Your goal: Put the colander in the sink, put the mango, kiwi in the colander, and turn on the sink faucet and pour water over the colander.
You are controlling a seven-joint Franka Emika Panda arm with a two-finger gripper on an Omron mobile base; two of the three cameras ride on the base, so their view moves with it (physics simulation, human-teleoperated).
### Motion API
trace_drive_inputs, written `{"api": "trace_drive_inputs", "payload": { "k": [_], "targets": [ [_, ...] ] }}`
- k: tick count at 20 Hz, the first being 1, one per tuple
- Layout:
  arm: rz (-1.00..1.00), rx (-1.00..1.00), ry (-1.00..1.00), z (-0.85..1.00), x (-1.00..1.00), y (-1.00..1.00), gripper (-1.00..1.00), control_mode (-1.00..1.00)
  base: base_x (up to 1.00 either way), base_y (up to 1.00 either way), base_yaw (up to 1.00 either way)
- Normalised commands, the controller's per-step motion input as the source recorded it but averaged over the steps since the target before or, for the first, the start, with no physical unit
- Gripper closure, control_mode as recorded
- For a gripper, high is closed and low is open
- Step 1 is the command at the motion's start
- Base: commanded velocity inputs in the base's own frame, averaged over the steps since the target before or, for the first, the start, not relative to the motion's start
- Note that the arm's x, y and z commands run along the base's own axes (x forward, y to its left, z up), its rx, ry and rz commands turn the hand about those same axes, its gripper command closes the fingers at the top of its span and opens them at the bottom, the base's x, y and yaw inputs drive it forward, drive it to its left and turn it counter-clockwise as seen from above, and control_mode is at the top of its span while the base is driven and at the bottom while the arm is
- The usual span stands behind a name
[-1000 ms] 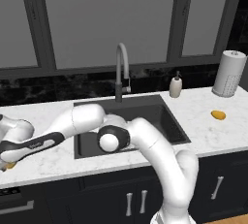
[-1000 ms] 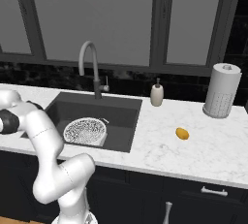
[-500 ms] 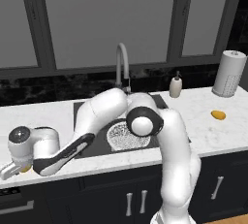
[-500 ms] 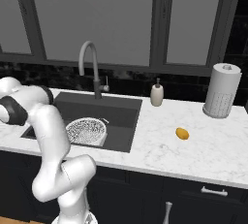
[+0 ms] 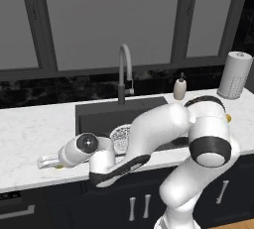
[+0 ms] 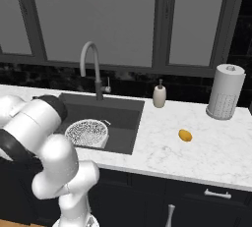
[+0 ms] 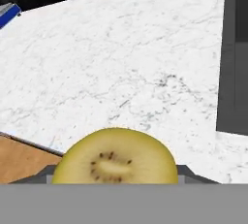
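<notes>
Gripper reaching low over the white marble counter, jaws part-open | small dull yellow-brown kiwi sitting right between fingertips, gripped | step: carrying kiwi toward colander | next: releasing into white mesh colander.

Cream soap bottle and paper towel roll on marble counter.

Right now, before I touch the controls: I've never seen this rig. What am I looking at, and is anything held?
A white robot arm works at a kitchen counter. Two pictures come from cameras behind it, left and right. The third looks along its gripper, which reaches left of the sink. The colander is in the sink. The mango lies on the counter to the right. The kiwi sits between the fingertips, which pinch it.
</notes>
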Motion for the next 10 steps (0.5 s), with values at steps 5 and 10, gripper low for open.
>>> {"api": "trace_drive_inputs", "payload": {
  "k": [5, 10],
  "targets": [
    [-0.32, 0.30, 0.26, 1.00, -0.01, -1.00, 1.00, -1.00, 0.00, 0.00, 0.00],
    [-0.24, 0.25, 0.25, 1.00, 0.00, -0.87, 1.00, -1.00, 0.00, 0.00, 0.00]
  ]
}}
